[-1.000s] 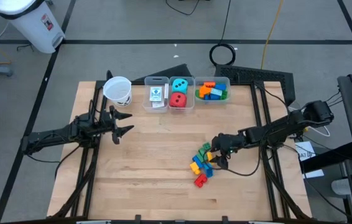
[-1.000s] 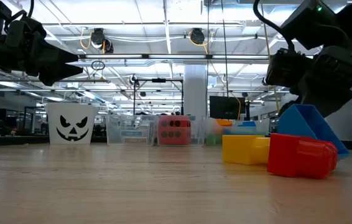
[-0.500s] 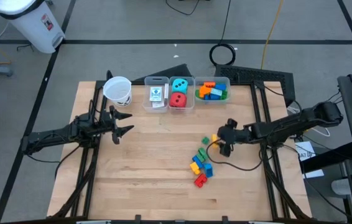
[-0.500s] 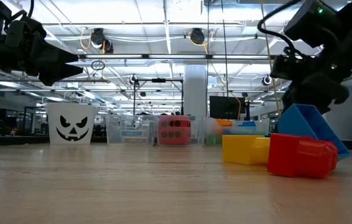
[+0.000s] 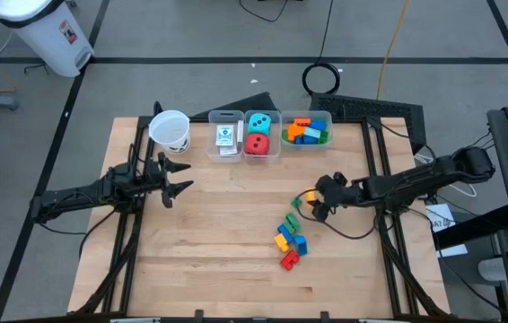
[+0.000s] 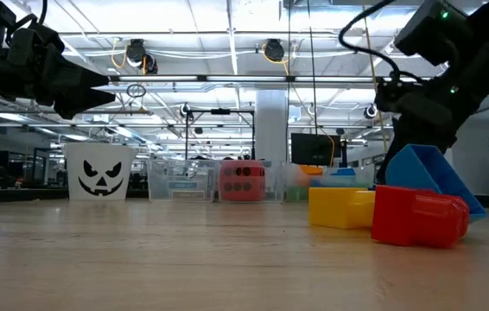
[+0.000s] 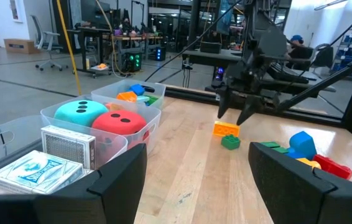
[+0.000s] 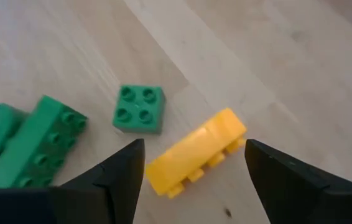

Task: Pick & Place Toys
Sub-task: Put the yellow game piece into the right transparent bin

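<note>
My right gripper (image 5: 315,205) is open and hangs just above an orange-yellow brick (image 8: 194,158), one finger to each side of it, touching nothing. A small green square brick (image 8: 138,109) lies beside it. Both lie on the table a little to the far side of the pile of bricks (image 5: 290,240). The teal die (image 5: 258,123) and the red die (image 5: 256,144) sit in the middle clear bin, the white card packs (image 5: 225,137) in the left bin, and more bricks (image 5: 306,131) in the right bin. My left gripper (image 5: 178,178) waits open at the table's left.
The three clear bins (image 5: 280,151) stand in a row at the table's far edge, with the white paper cup (image 5: 170,131) to their left. A black cable (image 5: 344,235) loops above the table by the right arm. Bare wood lies in the middle and near the front.
My right gripper has moved away from the brick pile toward the table's far edge and now hangs over the orange-yellow brick and the small green brick, which lie apart from the pile.
</note>
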You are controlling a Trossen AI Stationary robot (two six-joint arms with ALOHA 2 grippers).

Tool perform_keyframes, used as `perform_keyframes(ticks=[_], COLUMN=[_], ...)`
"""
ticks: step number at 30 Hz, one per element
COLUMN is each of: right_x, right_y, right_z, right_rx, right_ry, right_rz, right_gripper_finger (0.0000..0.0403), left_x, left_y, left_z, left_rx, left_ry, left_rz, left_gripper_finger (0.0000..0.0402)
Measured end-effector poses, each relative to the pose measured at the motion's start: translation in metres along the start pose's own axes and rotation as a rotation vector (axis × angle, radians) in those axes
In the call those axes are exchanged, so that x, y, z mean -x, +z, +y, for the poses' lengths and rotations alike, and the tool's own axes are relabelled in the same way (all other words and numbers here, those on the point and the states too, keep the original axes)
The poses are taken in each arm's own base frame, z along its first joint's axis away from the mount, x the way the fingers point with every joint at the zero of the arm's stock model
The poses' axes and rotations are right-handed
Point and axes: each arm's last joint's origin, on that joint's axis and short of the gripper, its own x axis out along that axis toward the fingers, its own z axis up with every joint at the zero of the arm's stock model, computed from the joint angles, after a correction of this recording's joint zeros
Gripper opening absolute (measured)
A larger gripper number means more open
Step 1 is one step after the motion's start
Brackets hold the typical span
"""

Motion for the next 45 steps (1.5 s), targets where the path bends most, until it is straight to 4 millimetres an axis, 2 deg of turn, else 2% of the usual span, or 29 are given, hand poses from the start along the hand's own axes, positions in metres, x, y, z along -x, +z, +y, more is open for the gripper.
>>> perform_keyframes(ticks=[7,16,21,30,35,39,45], right_x=[-0.013,-0.005,-0.004,-0.01,-0.015,-0.016,-0.017], right_y=[-0.006,-0.015,-0.012,-0.01,-0.019,-0.024,-0.019], right_z=[0.001,-0.009,-0.007,-0.014,-0.018,-0.021,-0.018], right_rx=[0.033,0.098,0.159,0.099,0.09,0.091,0.116], right_ry=[-0.043,-0.089,-0.062,-0.061,-0.044,-0.048,-0.023], right_rz=[0.058,0.164,0.14,0.089,0.068,0.07,0.031], right_gripper_finger=[0.0251,0.0251,0.0251,0.0245,0.0204,0.0151,0.0068], left_x=[0.0,0.0,0.0,0.0,0.0,0.0,0.0], left_y=[0.0,0.0,0.0,0.0,0.0,0.0,0.0], left_z=[0.0,0.0,0.0,0.0,0.0,0.0,0.0], left_rx=[0.0,0.0,0.0,0.0,0.0,0.0,0.0], left_ry=[0.0,0.0,0.0,0.0,0.0,0.0,0.0], left_rz=[0.0,0.0,0.0,0.001,0.0,0.0,0.0], left_gripper_finger=[0.0287,0.0287,0.0287,0.0287,0.0287,0.0287,0.0287])
